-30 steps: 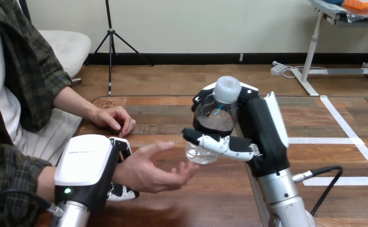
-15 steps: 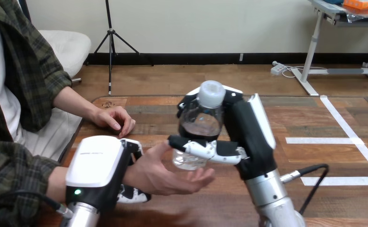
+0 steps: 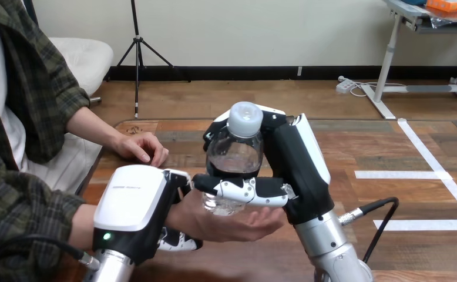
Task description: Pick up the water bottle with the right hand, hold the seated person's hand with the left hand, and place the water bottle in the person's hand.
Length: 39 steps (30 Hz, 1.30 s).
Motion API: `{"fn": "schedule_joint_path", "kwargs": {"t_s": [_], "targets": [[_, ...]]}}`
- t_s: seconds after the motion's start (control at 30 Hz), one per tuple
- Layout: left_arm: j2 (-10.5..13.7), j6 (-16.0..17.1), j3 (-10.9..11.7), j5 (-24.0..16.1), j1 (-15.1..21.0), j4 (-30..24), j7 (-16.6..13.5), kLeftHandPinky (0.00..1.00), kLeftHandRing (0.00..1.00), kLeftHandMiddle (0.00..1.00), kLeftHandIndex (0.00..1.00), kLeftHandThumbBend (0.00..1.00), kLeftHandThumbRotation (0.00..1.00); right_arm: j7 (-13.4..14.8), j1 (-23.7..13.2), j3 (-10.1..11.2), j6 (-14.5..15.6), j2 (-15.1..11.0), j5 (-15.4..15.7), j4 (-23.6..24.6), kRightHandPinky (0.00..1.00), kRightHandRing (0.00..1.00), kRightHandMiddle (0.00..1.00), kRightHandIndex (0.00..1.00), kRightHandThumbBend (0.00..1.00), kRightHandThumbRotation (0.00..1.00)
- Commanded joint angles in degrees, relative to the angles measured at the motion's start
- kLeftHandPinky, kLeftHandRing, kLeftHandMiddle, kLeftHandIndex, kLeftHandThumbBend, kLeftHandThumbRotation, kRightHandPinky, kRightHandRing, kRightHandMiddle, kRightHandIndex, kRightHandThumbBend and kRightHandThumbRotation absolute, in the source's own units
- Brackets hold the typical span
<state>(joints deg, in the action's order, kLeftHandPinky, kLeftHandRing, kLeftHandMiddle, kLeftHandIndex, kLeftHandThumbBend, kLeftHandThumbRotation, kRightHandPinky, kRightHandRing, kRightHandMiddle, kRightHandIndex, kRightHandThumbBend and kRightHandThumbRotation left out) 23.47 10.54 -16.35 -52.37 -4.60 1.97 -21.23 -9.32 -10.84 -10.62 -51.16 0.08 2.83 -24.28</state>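
Note:
A clear water bottle (image 3: 236, 154) with a white cap stands upright in my right hand (image 3: 291, 170), whose fingers and thumb curl round its body. Its base rests on or just over the upturned palm of the person's hand (image 3: 229, 220) at the view's lower middle. My left hand (image 3: 135, 208) wraps the wrist of that hand from the left, with fingers showing under the wrist. The person's other hand (image 3: 141, 147) rests loosely curled on the table at the far left.
The wooden table (image 3: 390, 153) stretches right, with white tape lines (image 3: 426, 175) on its right part. A black cable (image 3: 373, 211) runs from my right forearm. The person sits at the left side.
My right hand has carried the bottle left until it sits at the person's palm. My left hand and the held wrist have shifted right, toward the bottle.

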Motion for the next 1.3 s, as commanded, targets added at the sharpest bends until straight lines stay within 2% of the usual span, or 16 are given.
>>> {"fn": "schedule_joint_path", "kwargs": {"t_s": [0.0,0.13,0.53,1.27], "targets": [[-1.0,2.4,-1.0,-0.1,2.9,-3.9,-1.7,0.23,0.25,0.30,0.29,0.94,0.00,-0.2,-3.6,-0.1,-1.4,1.3,-0.8,3.5,0.32,0.38,0.42,0.46,0.68,0.00],[-1.3,2.8,-1.1,-0.3,3.0,-3.9,-2.3,0.23,0.25,0.29,0.29,0.94,0.00,-0.4,-3.2,-0.4,-1.0,1.4,-1.0,3.8,0.31,0.37,0.42,0.46,0.68,0.00],[-2.2,2.3,-1.6,-1.1,3.1,-5.2,-1.7,0.22,0.24,0.29,0.28,0.93,0.00,-1.5,-2.4,-1.3,-0.8,1.2,-1.8,4.3,0.28,0.34,0.40,0.46,0.69,0.00],[-2.6,4.0,-1.7,-0.5,3.9,-4.2,-2.3,0.21,0.24,0.29,0.28,0.95,0.00,-3.8,-1.1,-2.0,0.0,0.7,-3.1,5.0,0.29,0.35,0.40,0.47,0.66,0.00]]}}
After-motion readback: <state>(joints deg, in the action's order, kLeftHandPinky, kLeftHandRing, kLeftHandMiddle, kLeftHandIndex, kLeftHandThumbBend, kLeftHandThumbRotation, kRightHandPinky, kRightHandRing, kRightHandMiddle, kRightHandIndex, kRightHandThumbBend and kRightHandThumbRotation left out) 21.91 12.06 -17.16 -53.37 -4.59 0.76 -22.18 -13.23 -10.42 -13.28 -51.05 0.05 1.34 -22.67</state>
